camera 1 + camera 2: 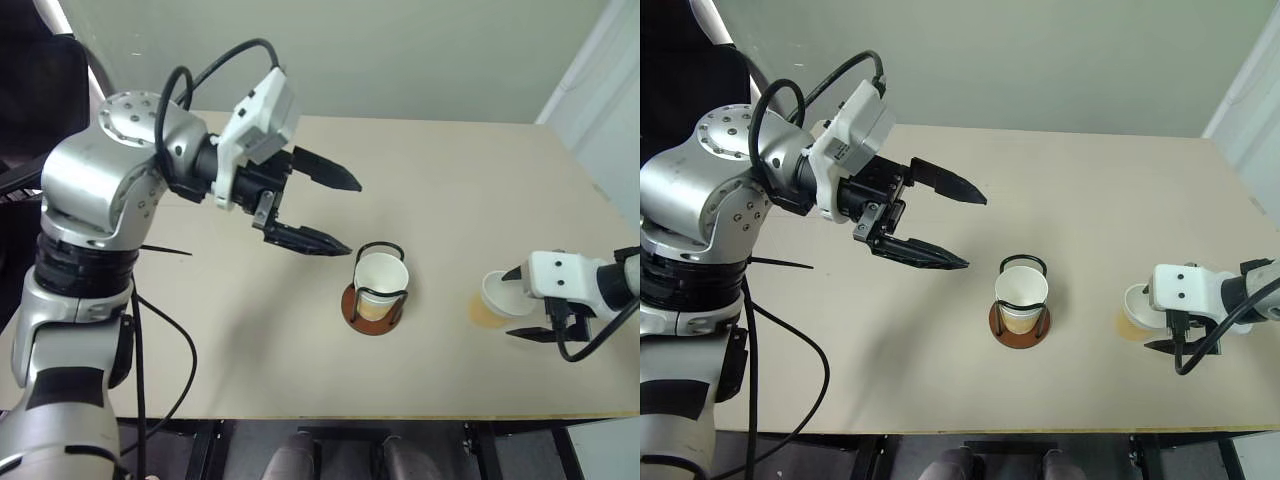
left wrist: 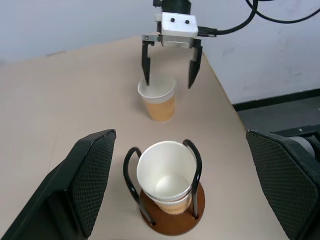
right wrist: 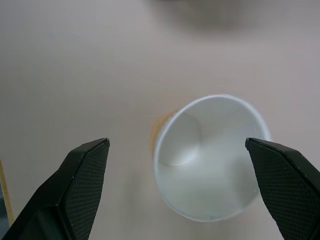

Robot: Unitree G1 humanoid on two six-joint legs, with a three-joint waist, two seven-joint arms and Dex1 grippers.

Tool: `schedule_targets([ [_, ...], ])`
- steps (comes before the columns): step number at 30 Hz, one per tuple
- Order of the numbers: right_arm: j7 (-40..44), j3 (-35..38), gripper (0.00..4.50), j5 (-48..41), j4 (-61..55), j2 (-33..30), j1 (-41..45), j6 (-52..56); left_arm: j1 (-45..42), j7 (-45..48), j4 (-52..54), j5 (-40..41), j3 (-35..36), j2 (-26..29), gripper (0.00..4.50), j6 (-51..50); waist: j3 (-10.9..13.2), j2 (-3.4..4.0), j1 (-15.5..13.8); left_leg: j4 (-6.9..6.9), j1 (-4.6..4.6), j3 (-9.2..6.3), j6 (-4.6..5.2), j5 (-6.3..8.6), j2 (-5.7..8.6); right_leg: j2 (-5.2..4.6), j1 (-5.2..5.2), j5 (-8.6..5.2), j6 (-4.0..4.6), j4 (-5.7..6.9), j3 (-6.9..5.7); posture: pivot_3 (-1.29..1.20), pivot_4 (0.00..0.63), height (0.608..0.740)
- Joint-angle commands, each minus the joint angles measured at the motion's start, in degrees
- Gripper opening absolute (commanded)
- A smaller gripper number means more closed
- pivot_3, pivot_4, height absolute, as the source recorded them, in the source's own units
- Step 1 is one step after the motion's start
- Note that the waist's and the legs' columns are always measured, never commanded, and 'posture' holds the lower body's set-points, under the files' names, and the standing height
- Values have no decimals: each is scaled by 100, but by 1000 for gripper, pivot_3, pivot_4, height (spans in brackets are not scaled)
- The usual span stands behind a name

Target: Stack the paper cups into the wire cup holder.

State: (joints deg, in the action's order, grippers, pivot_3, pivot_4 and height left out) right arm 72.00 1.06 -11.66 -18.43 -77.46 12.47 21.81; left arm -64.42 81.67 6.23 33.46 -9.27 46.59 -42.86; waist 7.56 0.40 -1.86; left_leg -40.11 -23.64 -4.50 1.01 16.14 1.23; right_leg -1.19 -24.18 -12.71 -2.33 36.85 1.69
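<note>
Your left gripper [image 1: 325, 212] has its jaws spread wide and holds nothing; it hangs above the desk [image 1: 450, 200], up and to the left of the holder [image 1: 374, 303], with its fingers pointing toward the holder from that side and well clear of it. Your right gripper [image 1: 516, 302] also has its jaws wide, and they straddle the loose cup [image 1: 494, 296] without closing on it: in the left wrist view one finger stands on each side of the cup's rim, and in the right wrist view the cup's white mouth sits clear of the left fingertip while the right one overlaps its rim. Whether either finger touches the rim you cannot tell.

That loose cup stands upright on the desk, well to the right of the holder, near the desk's right edge. It is tan-orange outside and white inside.

The holder sits near the middle of the desk, a little toward the front edge. Its reddish-brown base [image 2: 172, 220] lies flat on the desk and its black wire loops [image 2: 131, 170] rise on either side of it. Nested cups [image 2: 167, 177] stand upright inside the loops, mouth up; two stacked rims show in the left wrist view, so you have at least two cups in the holder. Their top rim reaches about as high as the tops of the loops.
</note>
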Motion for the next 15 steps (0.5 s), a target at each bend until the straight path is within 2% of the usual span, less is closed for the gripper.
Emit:
schedule_targets([
  [1,69,-139,4500,235,72,16,113,-199,32,-92,144,-41,199,111,4470,46,0,0,1,0,0,0,0,0,0,0,0,0,0,0,0,0,150,740],
  [4,91,-347,4500,336,102,139,222,-229,101,-144,172,-33,229,169,4470,39,0,0,8,0,0,0,0,0,0,0,0,0,0,0,0,0,150,740],
  [5,102,-380,4095,364,112,168,252,-229,110,-160,177,-29,232,177,4500,37,0,0,13,1,0,1,0,0,0,0,0,0,0,0,0,0,150,740],
  [8,143,-594,3291,554,219,278,400,-335,251,-192,234,-55,243,267,4500,78,0,0,21,1,2,0,0,0,0,0,1,0,0,0,0,0,150,740],
  [15,276,-642,693,542,113,369,509,-239,742,-232,614,120,463,601,4500,-19,0,0,19,2,3,0,0,0,0,0,3,0,0,-2,0,0,150,740],
])
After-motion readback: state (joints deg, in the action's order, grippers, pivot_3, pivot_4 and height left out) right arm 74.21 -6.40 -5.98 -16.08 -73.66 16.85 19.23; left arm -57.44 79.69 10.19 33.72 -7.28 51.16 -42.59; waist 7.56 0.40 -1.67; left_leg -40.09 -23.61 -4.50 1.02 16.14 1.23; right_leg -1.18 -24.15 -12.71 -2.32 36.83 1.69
